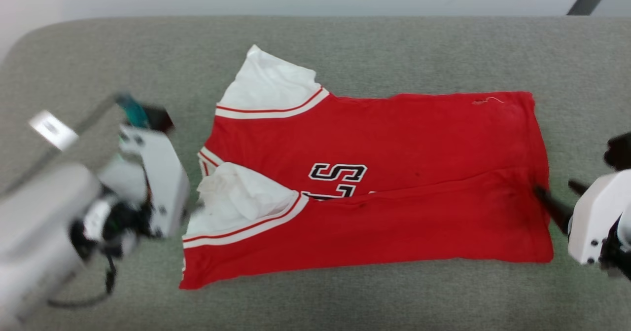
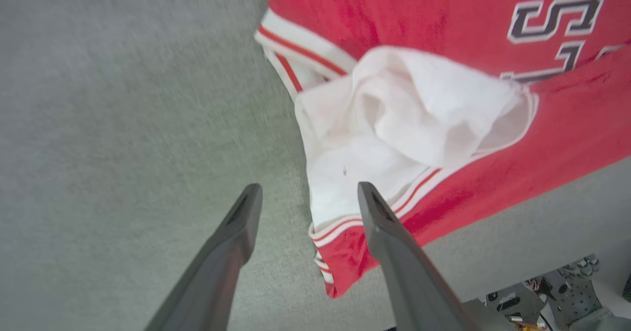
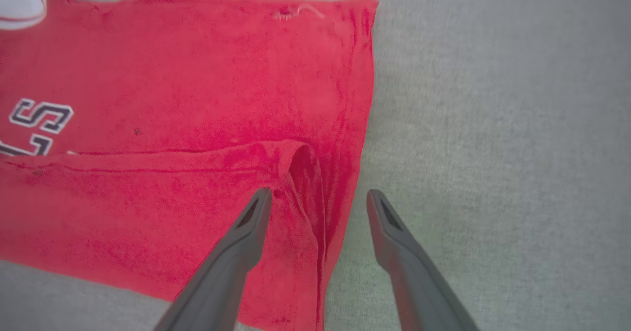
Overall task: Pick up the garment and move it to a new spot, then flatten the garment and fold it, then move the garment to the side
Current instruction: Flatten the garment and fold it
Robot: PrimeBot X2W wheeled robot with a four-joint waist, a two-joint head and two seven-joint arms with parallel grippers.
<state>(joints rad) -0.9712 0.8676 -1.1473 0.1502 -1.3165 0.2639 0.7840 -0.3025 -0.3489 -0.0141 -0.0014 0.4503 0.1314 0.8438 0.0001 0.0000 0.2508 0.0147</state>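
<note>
Garment [image 1: 374, 183]: lies flat across the middle of the table [image 1: 345, 45], neck end toward the table's left, hem toward its right. The near long edge is folded up over the body, and the fold partly covers the black-and-white lettering [image 1: 337, 173]. The far sleeve [image 1: 268, 87], white with striped trim, lies flat. The near sleeve [image 1: 236, 198] is rumpled and bunched on top of the fold. A loose thread [image 1: 488, 100] shows at the far hem corner. A raised pucker [image 3: 300, 163] stands in the red cloth close to the hem, at the end of the fold line. Left gripper [image 2: 309, 187]: at the table's left, at the neck end of the garment, jaws spread wide with nothing between them held. One of its fingers [image 2: 394, 252] lies over the near sleeve's striped trim and the other over bare table, so the sleeve edge runs between them. Whether either tip touches the cloth cannot be told. Right gripper [image 3: 319, 193]: at the table's right, at the hem, jaws likewise spread wide and gripping nothing. One finger tip sits just beside the pucker over red cloth, the other over bare table, with the hem edge between the two. Head view is blurred around the left wrist.
</note>
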